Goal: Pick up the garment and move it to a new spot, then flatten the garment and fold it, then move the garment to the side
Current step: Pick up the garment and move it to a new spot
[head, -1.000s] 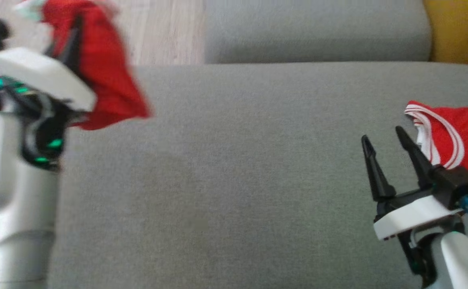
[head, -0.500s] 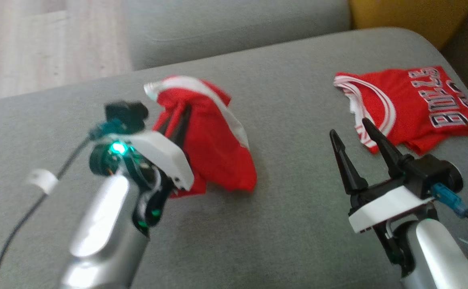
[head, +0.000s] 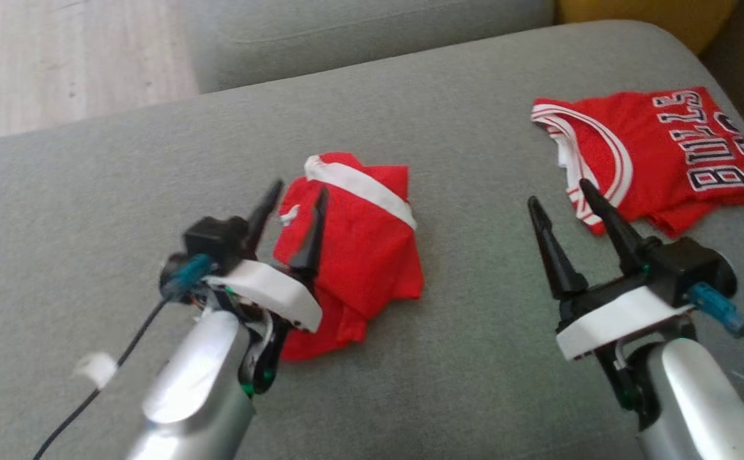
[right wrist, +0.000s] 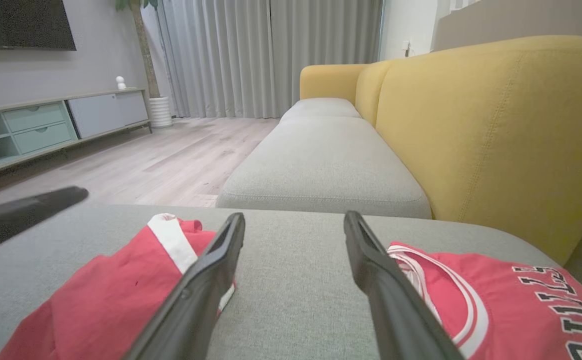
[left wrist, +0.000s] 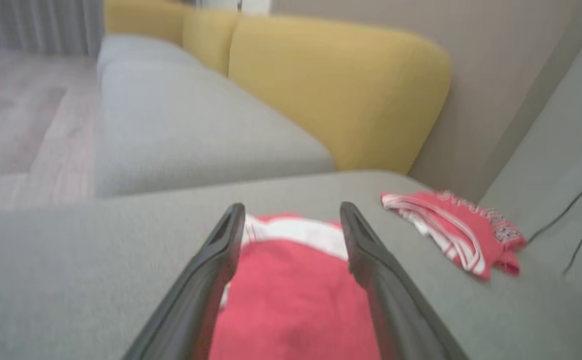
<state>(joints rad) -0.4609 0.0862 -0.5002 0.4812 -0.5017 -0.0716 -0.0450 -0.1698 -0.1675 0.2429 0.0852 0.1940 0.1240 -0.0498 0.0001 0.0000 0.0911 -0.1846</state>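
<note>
The garment (head: 365, 255) is a crumpled red piece with a white band, lying in a heap in the middle of the grey sofa seat (head: 122, 191). My left gripper (head: 301, 188) stands open over its left edge, fingers apart and gripping nothing. In the left wrist view the garment (left wrist: 291, 295) lies below and between the spread fingers of the left gripper (left wrist: 291, 207). My right gripper (head: 557, 193) is open and empty to the right of it. In the right wrist view the right gripper (right wrist: 294, 216) points at bare seat, with the garment (right wrist: 111, 280) to its left.
A folded red jersey with black lettering (head: 665, 153) lies at the seat's right end, just beyond the right fingers. A yellow backrest (right wrist: 470, 125) runs along the right. Another grey seat (right wrist: 320, 165) lies beyond, and wooden floor (right wrist: 146, 160) to the left.
My left gripper carried the hanging garment to the middle of the seat, then opened and let it go. The garment now rests in a heap. The head camera also shifted.
</note>
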